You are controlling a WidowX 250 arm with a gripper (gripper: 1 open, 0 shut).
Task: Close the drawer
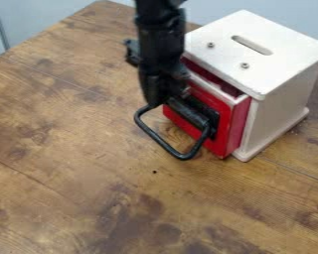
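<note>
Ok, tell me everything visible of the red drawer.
The red box-shaped drawer has a black front plate and a black wire loop handle jutting forward. It sits upright in the cream slotted casing, slightly out. The black gripper overlaps its upper front; contact is unclear.

The red drawer (226, 142), with a black front plate and a large black wire loop handle, sits upright, slightly open. Its front faces the fingers (162, 97), and the loop juts out just below them.
</note>
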